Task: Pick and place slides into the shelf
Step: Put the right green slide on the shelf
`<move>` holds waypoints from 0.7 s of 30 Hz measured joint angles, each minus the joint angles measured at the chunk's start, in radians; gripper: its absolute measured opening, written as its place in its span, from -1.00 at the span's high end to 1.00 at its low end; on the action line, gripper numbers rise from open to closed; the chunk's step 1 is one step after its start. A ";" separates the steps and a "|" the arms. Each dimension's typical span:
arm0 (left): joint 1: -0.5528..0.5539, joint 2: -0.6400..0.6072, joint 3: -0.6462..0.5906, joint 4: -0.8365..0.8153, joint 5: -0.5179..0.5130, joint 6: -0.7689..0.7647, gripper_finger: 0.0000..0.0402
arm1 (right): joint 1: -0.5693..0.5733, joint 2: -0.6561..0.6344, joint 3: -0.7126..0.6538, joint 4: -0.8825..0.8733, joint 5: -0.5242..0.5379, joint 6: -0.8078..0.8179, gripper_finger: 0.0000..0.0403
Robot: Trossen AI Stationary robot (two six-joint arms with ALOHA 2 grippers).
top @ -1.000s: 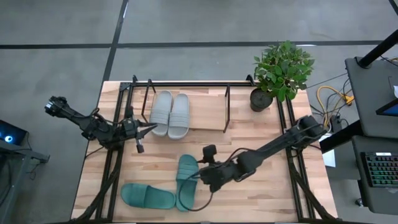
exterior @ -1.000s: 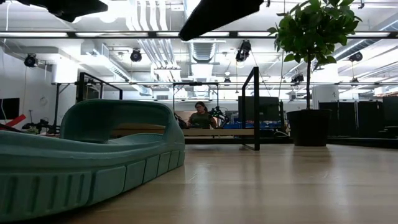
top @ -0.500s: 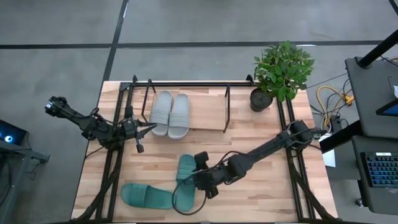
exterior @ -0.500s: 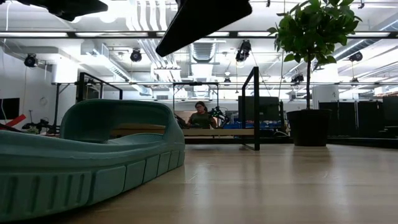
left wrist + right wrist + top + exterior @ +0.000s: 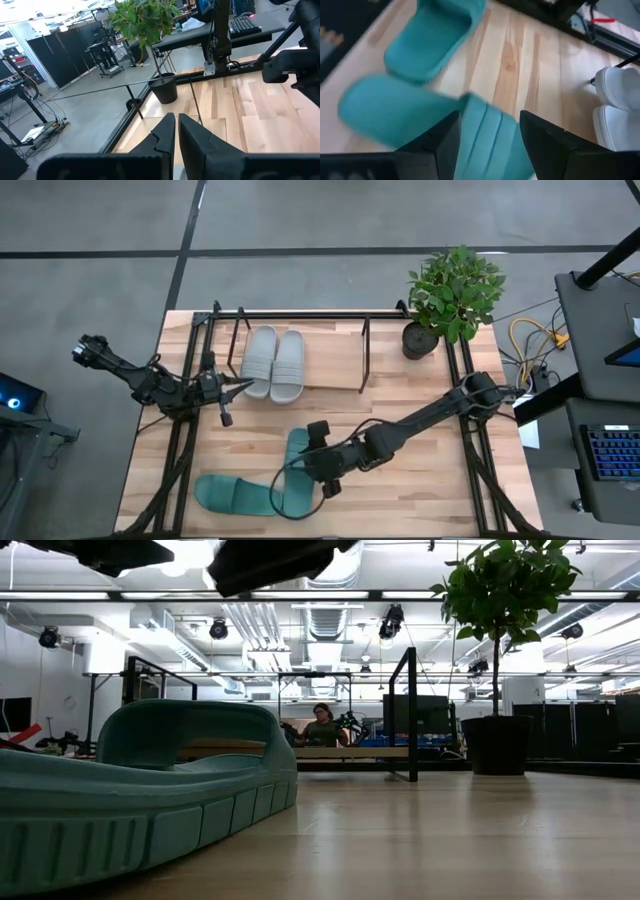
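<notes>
Now the right hand [image 5: 303,467] hangs spread over a teal slide [image 5: 294,480] – left hand [image 5: 243,384] pressed together beside the shelf [image 5: 362,350].

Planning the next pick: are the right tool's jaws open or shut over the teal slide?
Open. In the right wrist view, the right tool has its fingers spread above the teal slide, not yet gripping it.

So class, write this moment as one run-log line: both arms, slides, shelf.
left gripper: shut, parked beside shelf | right gripper: jaws open over teal slide | other teal slide: on table | grey slides: shelved
</notes>
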 joint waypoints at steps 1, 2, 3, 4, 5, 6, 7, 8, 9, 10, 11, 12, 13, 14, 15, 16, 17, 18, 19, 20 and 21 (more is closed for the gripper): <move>0.000 -0.001 0.000 -0.001 0.000 -0.001 0.96 | 0.000 0.002 0.000 0.011 -0.001 0.002 0.05; 0.000 0.001 0.000 0.000 0.000 -0.001 0.96 | 0.000 0.006 0.000 0.013 -0.002 -0.003 0.05; 0.000 0.002 -0.001 0.001 0.000 -0.001 0.96 | 0.000 0.012 0.000 0.018 0.000 -0.009 0.05; 0.000 0.003 -0.001 0.001 0.000 -0.002 0.96 | 0.000 0.020 0.000 0.027 0.001 -0.013 0.05; 0.000 0.002 -0.001 0.000 0.000 -0.002 0.96 | 0.002 0.024 -0.001 0.031 0.001 -0.013 0.05; 0.000 0.002 -0.002 -0.001 0.000 -0.002 0.96 | 0.004 0.032 -0.002 0.035 0.000 -0.010 0.05; 0.000 0.002 -0.002 -0.001 0.000 -0.002 0.96 | 0.005 0.042 -0.002 0.051 0.001 -0.008 0.05; 0.000 0.004 -0.002 0.001 -0.001 -0.002 0.96 | 0.007 0.053 -0.002 0.069 0.001 -0.009 0.05; 0.000 0.006 -0.002 0.002 -0.001 -0.006 0.96 | 0.010 0.064 -0.002 0.068 0.001 -0.011 0.05; 0.000 0.009 -0.002 0.002 -0.001 -0.017 0.96 | 0.012 0.078 -0.002 0.069 0.002 -0.013 0.05; 0.000 0.012 -0.002 0.003 0.000 -0.029 0.96 | 0.015 0.092 -0.001 0.071 0.002 -0.008 0.05; 0.000 0.014 -0.002 0.003 -0.001 -0.039 0.96 | 0.017 0.105 -0.001 0.070 0.002 0.000 0.05; 0.000 0.015 -0.002 0.003 -0.001 -0.051 0.96 | 0.021 0.115 -0.001 0.068 0.003 0.013 0.05; 0.000 0.016 -0.002 0.006 -0.001 -0.054 0.96 | 0.024 0.123 0.002 0.063 0.014 0.029 0.05; 0.000 0.018 -0.002 0.009 -0.001 -0.055 0.96 | 0.029 0.128 0.007 0.064 0.031 0.042 0.05; 0.000 0.021 -0.002 0.012 -0.001 -0.055 0.96 | 0.036 0.130 0.010 0.070 0.055 0.043 0.05; 0.000 0.026 -0.002 0.018 -0.001 -0.055 0.96 | 0.044 0.130 0.012 0.072 0.090 0.042 0.05; 0.000 0.031 -0.002 0.029 -0.001 -0.055 0.96 | 0.054 0.130 0.012 0.072 0.126 0.034 0.05; 0.000 0.037 -0.002 0.036 -0.001 -0.056 0.96 | 0.063 0.130 0.012 0.072 0.149 0.023 0.05; 0.000 0.044 -0.002 0.040 -0.001 -0.056 0.96 | 0.073 0.132 0.012 0.071 0.164 0.012 0.05; 0.000 0.051 -0.002 0.044 -0.001 -0.056 0.96 | 0.082 0.133 0.012 0.068 0.173 -0.003 0.05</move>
